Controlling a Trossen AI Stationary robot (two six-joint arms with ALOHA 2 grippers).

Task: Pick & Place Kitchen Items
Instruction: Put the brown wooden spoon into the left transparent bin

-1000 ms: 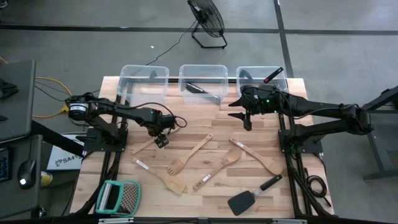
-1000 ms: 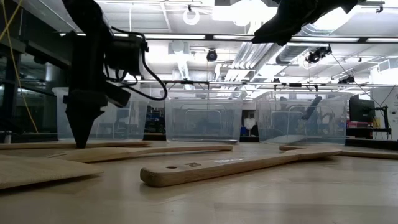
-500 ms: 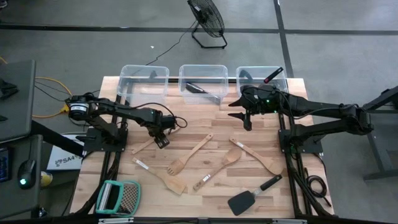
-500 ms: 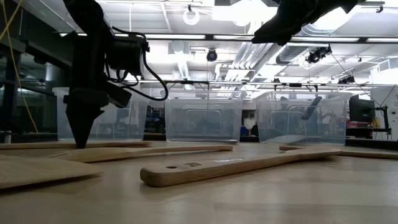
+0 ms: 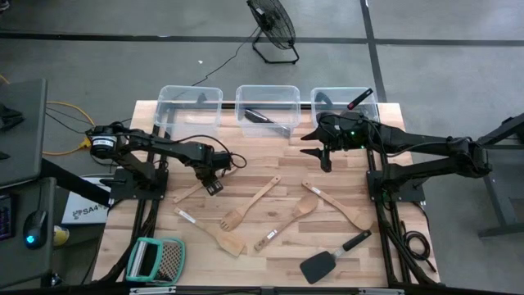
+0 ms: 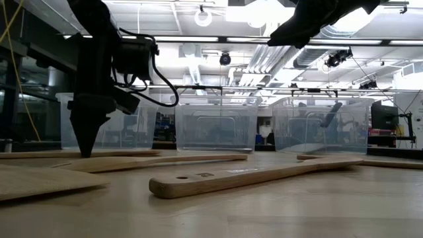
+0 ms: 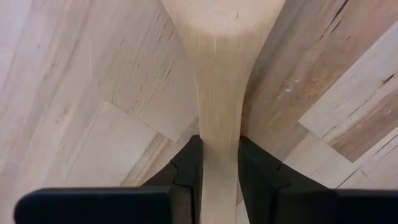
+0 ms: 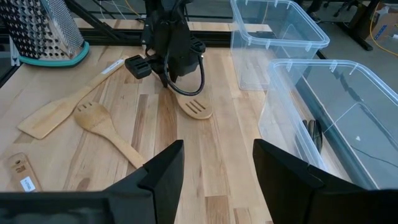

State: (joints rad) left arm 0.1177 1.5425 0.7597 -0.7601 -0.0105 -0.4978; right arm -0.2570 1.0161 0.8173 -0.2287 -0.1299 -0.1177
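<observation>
Near edge of the table (image 5: 270, 260), high view: a teal grater (image 5: 155, 260) is lying at 7 o'clock and a black spatula (image 5: 331, 258) at 5 o'clock.

Centre: pale wooden utensils are lying loose. A flat spatula (image 5: 211, 231) and a fork (image 5: 251, 203) are sitting left of centre; a spoon (image 5: 286, 220) and a turner (image 5: 337, 206) are sitting right of centre.

Left gripper (image 5: 212, 183): it is reaching down to the table at 9 o'clock from centre. In the left wrist view its two fingers (image 7: 186, 171) are pressing against both sides of the handle of a slotted wooden spatula (image 7: 219, 93), so the tool is clamping that handle. The spatula is lying flat on the wood.

Right gripper (image 5: 325, 160): it is hovering above the table at 1 o'clock, in front of the bins. Its fingers (image 8: 163, 168) are standing apart and holding nothing.

Far edge: three clear bins (image 5: 267, 111) are standing in a row from 11 to 1 o'clock. The middle and right bins are holding dark utensils (image 5: 264, 117).
</observation>
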